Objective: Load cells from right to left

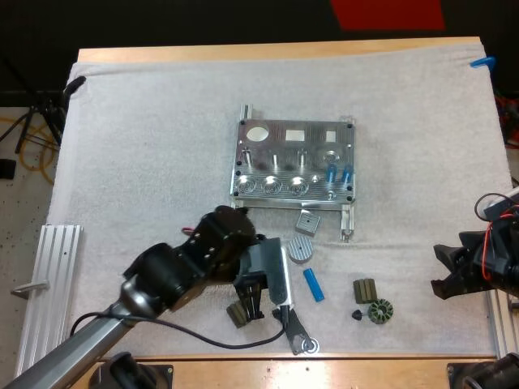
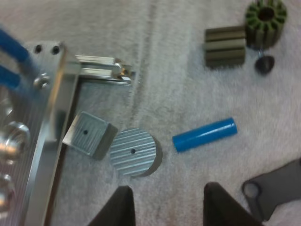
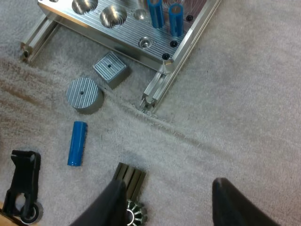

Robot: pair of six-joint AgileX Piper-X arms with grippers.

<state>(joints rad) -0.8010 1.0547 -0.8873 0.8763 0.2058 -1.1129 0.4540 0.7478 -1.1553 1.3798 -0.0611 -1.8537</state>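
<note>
Left gripper (image 2: pixel 167 214) hangs with fingers apart near a ribbed metal disc (image 2: pixel 133 152). The right gripper (image 3: pixel 169 207) is likewise spread. One smooth bright blue cell (image 2: pixel 204 134) lies flat beside the disc, toward the mat's (image 1: pixel 146 162) near edge. Two more cells (image 3: pixel 155 12) stand upright in the metal fixture (image 1: pixel 293 162).

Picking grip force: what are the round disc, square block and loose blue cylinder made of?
Disc: likely machined aluminium, silver-grey, ridged top. Block: same bare-metal look, matte, centre hole. Cylinder: glossy bright blue, probably plastic or a wrapped cell.
</note>
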